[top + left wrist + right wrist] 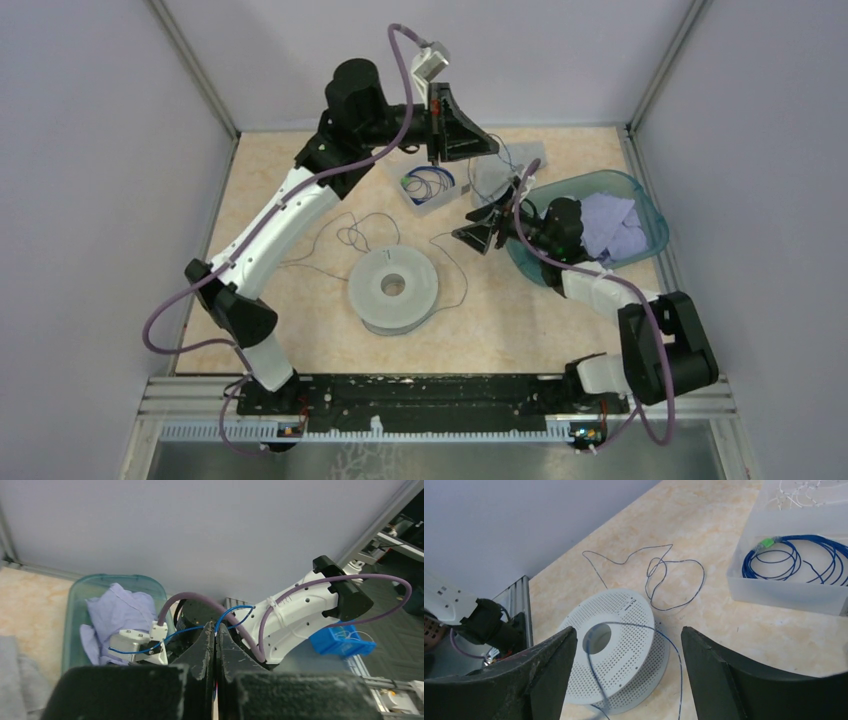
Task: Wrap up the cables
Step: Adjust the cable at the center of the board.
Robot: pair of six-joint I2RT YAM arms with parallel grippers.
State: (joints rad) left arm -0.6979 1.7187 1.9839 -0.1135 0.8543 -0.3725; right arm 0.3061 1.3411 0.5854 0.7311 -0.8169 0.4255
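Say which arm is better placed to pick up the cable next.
Right, likely. The right gripper is open, low, facing the spool, with the cable seen between its fingers. The left gripper is shut and raised at the far side.

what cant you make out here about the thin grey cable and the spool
- right wrist: the cable runs off the bottom edge
- right wrist: the top flange of the spool hides any windings
- top external: the cable is too thin to trace to its ends
- left wrist: the fingers of the left gripper meet, hiding whether they pinch a wire
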